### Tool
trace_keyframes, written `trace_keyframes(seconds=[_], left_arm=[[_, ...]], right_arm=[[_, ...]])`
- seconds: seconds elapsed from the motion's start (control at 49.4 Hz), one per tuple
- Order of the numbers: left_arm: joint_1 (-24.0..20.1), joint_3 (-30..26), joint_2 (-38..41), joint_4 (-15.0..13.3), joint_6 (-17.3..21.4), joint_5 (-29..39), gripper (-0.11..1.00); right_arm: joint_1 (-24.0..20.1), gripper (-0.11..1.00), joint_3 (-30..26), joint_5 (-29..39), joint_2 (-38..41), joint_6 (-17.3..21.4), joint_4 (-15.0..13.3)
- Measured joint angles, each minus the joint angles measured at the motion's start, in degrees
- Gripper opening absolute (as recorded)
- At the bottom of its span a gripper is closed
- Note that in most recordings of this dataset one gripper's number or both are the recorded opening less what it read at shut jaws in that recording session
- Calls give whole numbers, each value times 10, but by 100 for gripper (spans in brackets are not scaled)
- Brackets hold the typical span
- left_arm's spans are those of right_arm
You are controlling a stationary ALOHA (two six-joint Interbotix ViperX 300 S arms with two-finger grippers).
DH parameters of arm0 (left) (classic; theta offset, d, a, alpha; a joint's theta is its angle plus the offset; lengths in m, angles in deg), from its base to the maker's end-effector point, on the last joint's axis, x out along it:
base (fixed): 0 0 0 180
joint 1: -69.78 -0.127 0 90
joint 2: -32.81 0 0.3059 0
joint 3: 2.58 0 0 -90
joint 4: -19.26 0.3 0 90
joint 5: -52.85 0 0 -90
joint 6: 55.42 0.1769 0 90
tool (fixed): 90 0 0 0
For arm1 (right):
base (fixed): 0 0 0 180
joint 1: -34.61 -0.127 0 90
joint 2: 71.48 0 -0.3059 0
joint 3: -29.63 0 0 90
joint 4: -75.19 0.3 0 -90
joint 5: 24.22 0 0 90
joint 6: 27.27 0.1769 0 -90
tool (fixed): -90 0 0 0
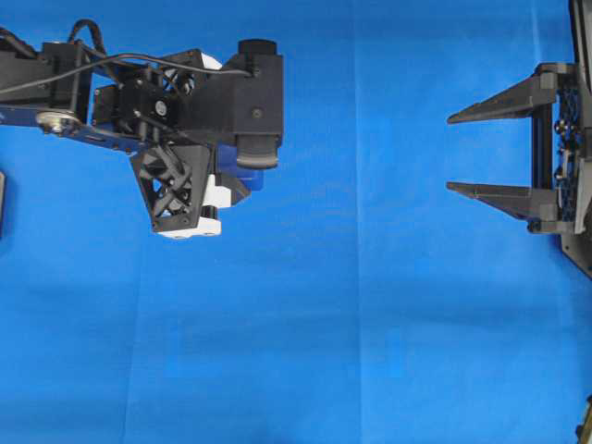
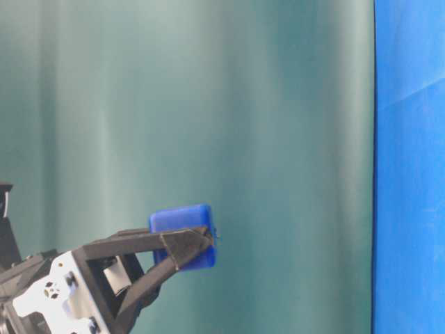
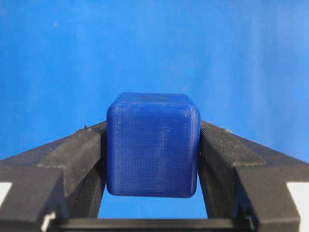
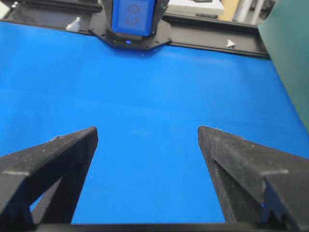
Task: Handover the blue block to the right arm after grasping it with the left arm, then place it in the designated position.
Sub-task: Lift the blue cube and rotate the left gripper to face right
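1. Left gripper (image 3: pixel 152 145), black with white pieces: jaws clamped on the small dark navy-blue plastic cube with rounded edges (image 3: pixel 153 145), one finger pressed flat on each side face. Cube sits between the fingertips, top face level.
2. Overhead view: left arm comes in from 9 o'clock, and its gripper (image 1: pixel 242 176) is at about 10 o'clock of the frame. Only a sliver of the blue block (image 1: pixel 242 176) shows under the wrist housing; the rest is hidden.
3. Table-level view: left gripper (image 2: pixel 188 247) enters from 7 o'clock, fingers angled up toward 2 o'clock. The cube (image 2: pixel 182 235) is pinched at the tips, slightly tilted, seen against a teal-green backdrop curtain (image 2: pixel 208 104). It is clear of the cloth.
4. Bright blue cloth (image 1: pixel 370 324) covers the surface; faint fold lines run across it. Same cloth fills the background of the left wrist view (image 3: pixel 145 48).
5. Right gripper (image 1: pixel 458 153), black with pointed fingers, sits at 3 o'clock in the overhead view, tips pointing toward 9 o'clock. Jaws spread wide, nothing between them. Well apart from the cube.
6. Right wrist view: both fingers (image 4: pixel 58 159) frame bare blue cloth (image 4: pixel 145 121); jaws wide open. At 12 o'clock the blue cube in the left gripper shows in front of a black arm base at the far edge of the cloth.
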Motion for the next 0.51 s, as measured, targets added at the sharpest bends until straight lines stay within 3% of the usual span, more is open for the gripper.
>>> trace_keyframes(seconds=[0.223,0.506], left_arm=[[0,55,-36,0,-2,-104,47],[0,180,-120,-1,-4,-360,47]], right_arm=[[0,98,0,0,-1,0,0],[-1,98,1,-8,0,-4,-2]])
